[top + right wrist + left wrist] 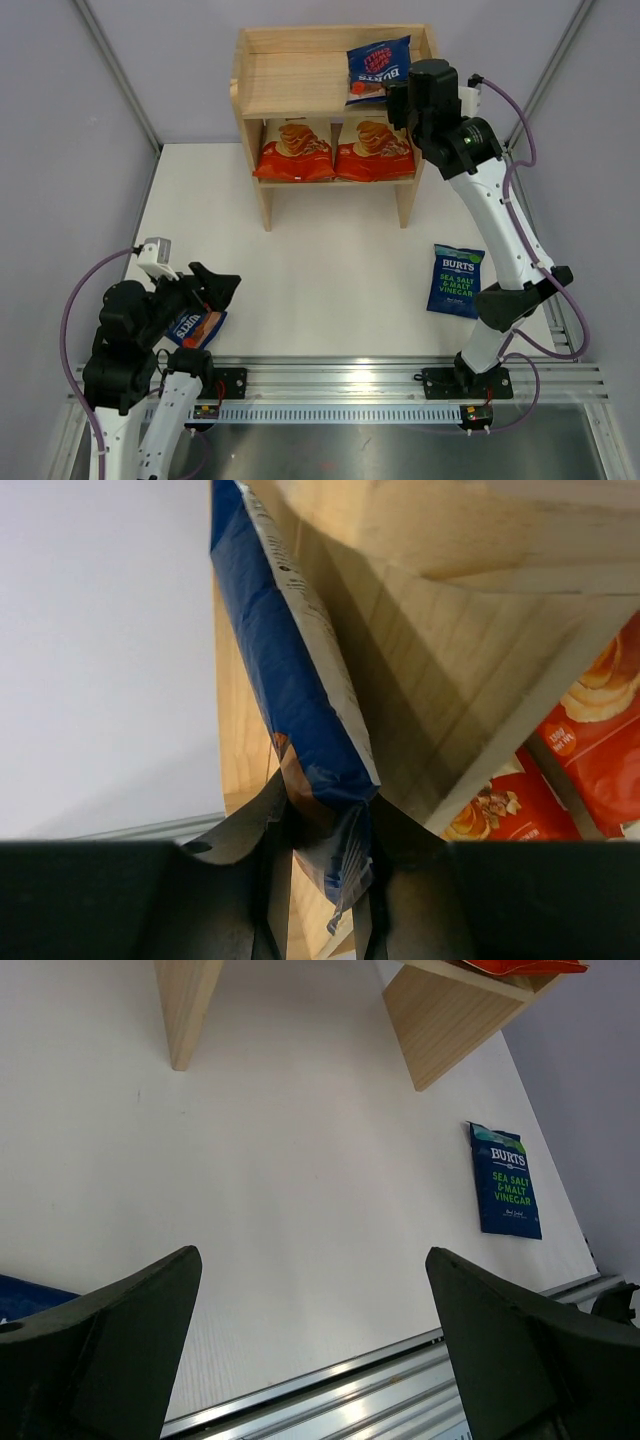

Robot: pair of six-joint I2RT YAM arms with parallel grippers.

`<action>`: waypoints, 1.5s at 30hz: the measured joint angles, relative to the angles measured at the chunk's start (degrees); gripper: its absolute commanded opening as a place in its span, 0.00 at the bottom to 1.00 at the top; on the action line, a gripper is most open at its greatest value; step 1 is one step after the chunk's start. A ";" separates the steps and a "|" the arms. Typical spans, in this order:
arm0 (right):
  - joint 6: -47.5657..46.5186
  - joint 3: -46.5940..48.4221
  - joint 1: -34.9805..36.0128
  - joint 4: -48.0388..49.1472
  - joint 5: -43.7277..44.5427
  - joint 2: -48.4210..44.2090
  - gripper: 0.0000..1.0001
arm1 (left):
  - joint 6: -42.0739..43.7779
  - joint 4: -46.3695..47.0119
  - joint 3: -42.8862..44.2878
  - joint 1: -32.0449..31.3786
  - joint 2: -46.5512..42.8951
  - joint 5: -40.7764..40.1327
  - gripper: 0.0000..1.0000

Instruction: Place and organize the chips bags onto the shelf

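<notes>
The wooden shelf [290, 82] stands at the back. Two cream-and-red Cassava bags [294, 150] [374, 150] lie on its lower tier. My right gripper [388, 97] is shut on the edge of a red-accented blue Burts bag [377, 68] and holds it over the right of the top tier; the right wrist view shows the bag [290, 680] pinched between the jaws of the gripper [325, 845]. My left gripper [218, 290] is open and empty, high above the table, with another red-accented Burts bag [196, 326] lying below and to one side. The green-lettered Burts bag [456, 280] lies flat on the table at the right.
The shelf's side panels [185, 1010] [445, 1025] reach down to the table. A metal rail [340, 380] runs along the near edge. The green-lettered bag also shows in the left wrist view [510, 1180]. Grey walls enclose the table.
</notes>
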 measured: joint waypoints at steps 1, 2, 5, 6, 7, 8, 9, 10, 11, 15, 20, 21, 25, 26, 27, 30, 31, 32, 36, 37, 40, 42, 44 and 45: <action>0.70 0.22 -0.09 -0.79 -0.35 0.24 0.17 | 0.11 -0.39 0.04 0.00 -0.20 0.02 0.99; 1.68 0.22 -0.20 -1.75 -0.72 0.33 0.17 | 0.13 -0.70 0.09 0.00 -0.37 0.00 0.99; 4.11 0.22 -0.37 -4.02 -0.96 0.31 0.18 | 0.50 -1.68 0.48 0.00 -0.74 0.00 0.99; 4.48 0.22 -0.42 -4.37 -0.85 0.28 0.18 | 0.57 -1.99 0.63 0.00 -0.87 0.00 0.99; 4.90 0.22 -0.46 -4.81 -0.76 0.28 0.18 | 0.76 -2.32 0.83 0.00 -0.92 0.00 0.99; 5.29 0.22 -0.52 -5.11 -0.72 0.28 0.18 | 0.92 -2.45 0.90 0.00 -1.05 0.00 0.99; 5.64 0.24 -0.61 -5.35 -0.66 0.28 0.18 | 1.01 -2.73 0.92 0.00 -1.25 0.00 0.99; 5.97 0.42 -0.72 -5.84 -0.61 0.28 0.18 | 1.14 -3.02 0.98 0.00 -1.44 -0.02 0.99; 6.10 0.52 -0.87 -6.03 -0.59 0.28 0.18 | 1.22 -3.30 1.05 0.00 -1.60 -0.02 0.99; 6.54 1.22 -1.79 -7.28 -0.17 0.28 0.19 | 1.42 -4.00 1.14 0.00 -2.10 -0.02 0.99; 6.49 1.25 -2.67 -7.54 -0.70 0.26 0.33 | 1.42 -4.20 1.14 0.00 -2.60 -0.02 0.99; 6.19 1.29 -2.69 -7.56 -0.70 0.26 0.36 | 1.46 -4.22 1.14 0.00 -2.69 -0.02 0.99; 4.66 2.10 -2.99 -8.09 -0.72 0.26 0.50 | 1.60 -4.22 1.14 0.00 -2.75 -0.02 0.99; 4.33 2.56 -3.10 -8.57 -0.79 0.26 0.52 | 1.60 -4.24 1.14 0.00 -2.75 -0.02 0.99; 3.69 3.21 -3.17 -9.22 -0.83 0.26 0.54 | 1.60 -4.24 1.14 0.00 -2.75 -0.02 0.99; 2.32 5.40 -3.30 -11.93 -0.87 0.31 0.61 | 1.60 -4.46 1.27 0.00 -2.75 -0.02 0.99; 1.73 6.05 -3.32 -12.87 -0.83 0.31 0.62 | 1.60 -4.70 1.53 0.00 -2.73 -0.02 0.99; 1.40 6.56 -3.32 -13.90 -0.85 0.31 0.64 | 1.60 -5.03 1.88 0.00 -2.73 -0.02 0.99; 0.48 6.54 -3.37 -16.92 -1.16 0.28 0.65 | 1.64 -6.25 3.63 0.00 -2.73 -0.02 0.99; 0.31 6.51 -3.39 -17.49 -1.27 0.26 0.65 | 1.68 -6.47 3.91 0.00 -2.73 -0.02 0.98; -0.13 6.01 -3.39 -17.97 -1.73 0.02 0.59 | 1.79 -6.86 4.13 0.00 -2.73 0.00 0.98; -0.35 4.83 -3.39 -17.79 -2.19 -0.55 0.53 | 1.79 -7.17 4.13 0.00 -2.71 0.02 0.98; -0.52 3.61 -3.39 -17.14 -2.47 -1.29 0.47 | 1.79 -7.17 4.13 0.00 -2.71 0.15 0.98; -0.55 3.17 -3.39 -16.70 -2.58 -1.64 0.45 | 1.79 -7.19 4.13 0.00 -2.71 0.22 0.98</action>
